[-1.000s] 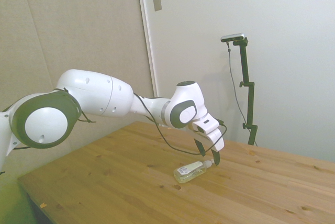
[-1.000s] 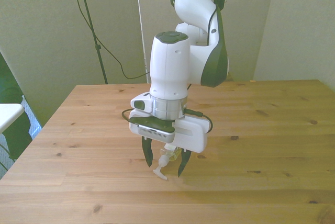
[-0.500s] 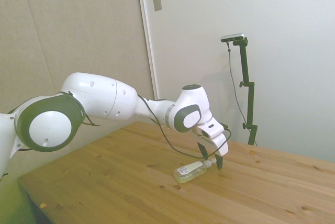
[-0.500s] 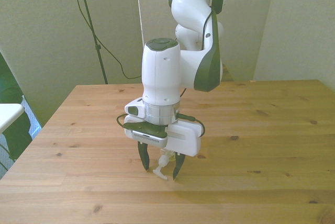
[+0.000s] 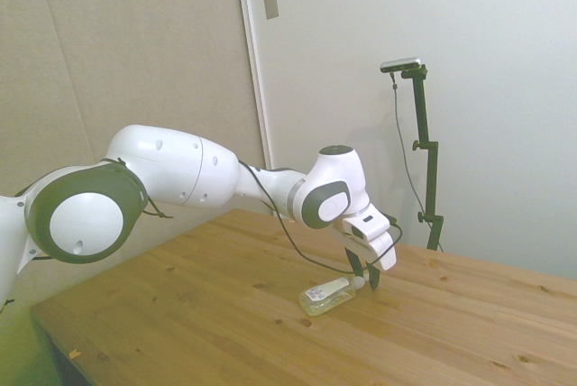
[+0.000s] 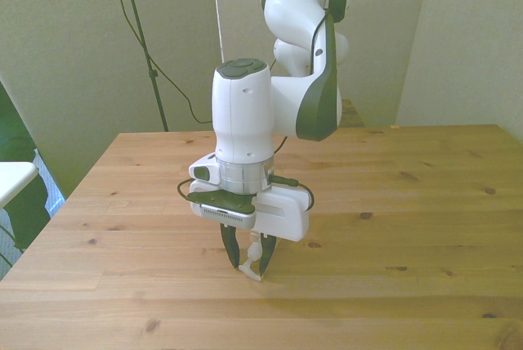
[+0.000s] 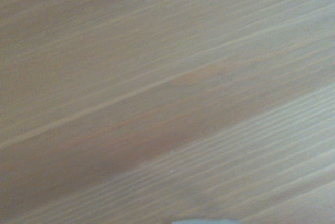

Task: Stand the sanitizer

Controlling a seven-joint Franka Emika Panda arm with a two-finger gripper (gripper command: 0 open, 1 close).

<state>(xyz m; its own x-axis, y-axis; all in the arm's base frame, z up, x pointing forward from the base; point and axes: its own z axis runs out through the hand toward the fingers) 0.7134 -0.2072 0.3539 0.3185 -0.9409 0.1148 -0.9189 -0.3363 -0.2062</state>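
Note:
The sanitizer [image 5: 326, 295] lies on its side on the wooden table [image 5: 207, 314]. It is a small clear bottle with pale liquid and a white label, and its white pump top points away from the arm's base. My gripper [image 5: 365, 281] reaches down over that pump end. In the front view the gripper [image 6: 252, 266] has its dark fingers partly closed around the white pump neck of the sanitizer [image 6: 254, 250]. The bottle's body is hidden behind the hand there. The wrist view shows only blurred wood grain and a pale sliver at the edge.
Bare wooden table [image 6: 409, 203] stretches around the bottle on all sides. A white object [image 6: 12, 180] sits off the table at the front view's left edge.
The gripper has come lower over the pump end, and its fingers have narrowed from wide open to partly closed around the neck. The bottle has stayed lying in the same place.

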